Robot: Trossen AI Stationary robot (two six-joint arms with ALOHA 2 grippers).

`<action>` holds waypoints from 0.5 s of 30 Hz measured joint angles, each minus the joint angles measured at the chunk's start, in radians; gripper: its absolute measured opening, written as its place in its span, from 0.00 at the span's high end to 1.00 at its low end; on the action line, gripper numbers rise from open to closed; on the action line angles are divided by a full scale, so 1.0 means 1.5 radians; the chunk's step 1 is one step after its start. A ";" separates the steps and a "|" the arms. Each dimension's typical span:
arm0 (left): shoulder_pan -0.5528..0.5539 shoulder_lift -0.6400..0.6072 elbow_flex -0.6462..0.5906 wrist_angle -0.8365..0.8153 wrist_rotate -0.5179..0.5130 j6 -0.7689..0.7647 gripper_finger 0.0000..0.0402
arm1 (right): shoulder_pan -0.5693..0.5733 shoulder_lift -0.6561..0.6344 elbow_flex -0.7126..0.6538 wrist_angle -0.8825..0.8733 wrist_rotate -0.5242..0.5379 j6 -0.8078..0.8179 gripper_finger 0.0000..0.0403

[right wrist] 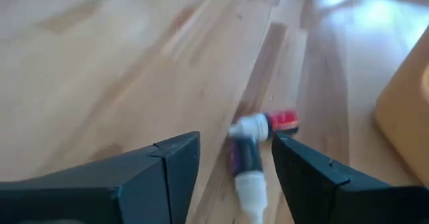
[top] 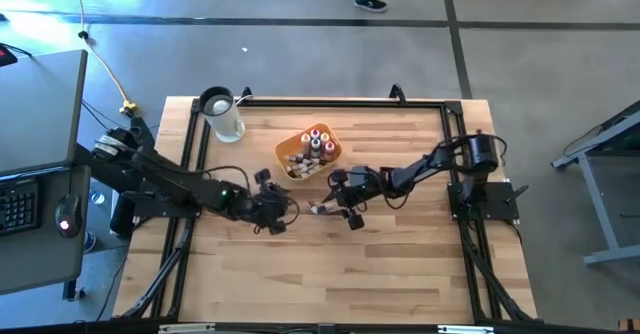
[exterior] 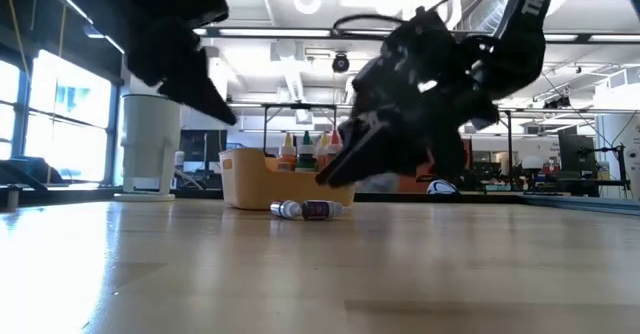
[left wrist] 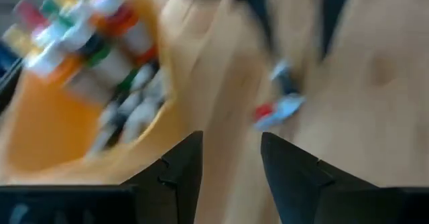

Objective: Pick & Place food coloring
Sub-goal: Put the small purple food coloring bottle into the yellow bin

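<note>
- Lying flat on the pale wooden desk [top: 400, 264], just in front of the yellow-orange square plastic tray [top: 296, 140]: two small loose food-coloring bottles, a dark purple one with a pale cap [right wrist: 246, 158] and a red one with a white cap [right wrist: 269, 123]
- Touching or nearly touching with the red bottle's cap end at the purple bottle's base, so forming a bent pair rather than a line; purple bottle's long axis roughly along the right wrist's line of sight, red bottle's axis across it
- Seen at desk level as a short row lying on its side [exterior: 310, 210] close against the tray's front wall
- Right end effector [right wrist: 234, 160] directly over the pair, dark fingers parted wide and empty, purple bottle sitting in the gap between them; clearly the nearer arm, judging from the overhead view [top: 348, 200]
- Left end effector [left wrist: 231, 158] raised beside the tray on the other side of the pair, fingers parted with nothing between them; both bottles ahead of it and farther off [left wrist: 278, 106]
- Remaining upright bottles with pale caps, red, orange and green [top: 316, 143], packed inside the tray; white plastic jug [top: 222, 115] well apart behind
- Likely crux for the coming grasp: closing across the purple bottle's narrow width without catching the red bottle's cap against the far finger
</note>
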 joint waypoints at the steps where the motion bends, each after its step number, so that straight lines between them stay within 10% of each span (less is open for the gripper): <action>1: 0.000 0.000 -0.015 0.056 0.013 0.020 0.63 | 0.000 0.013 0.000 0.009 0.006 0.000 0.55; 15: 0.001 0.000 -0.059 0.193 0.027 0.056 0.63 | -0.020 0.101 0.009 0.041 0.022 0.026 0.55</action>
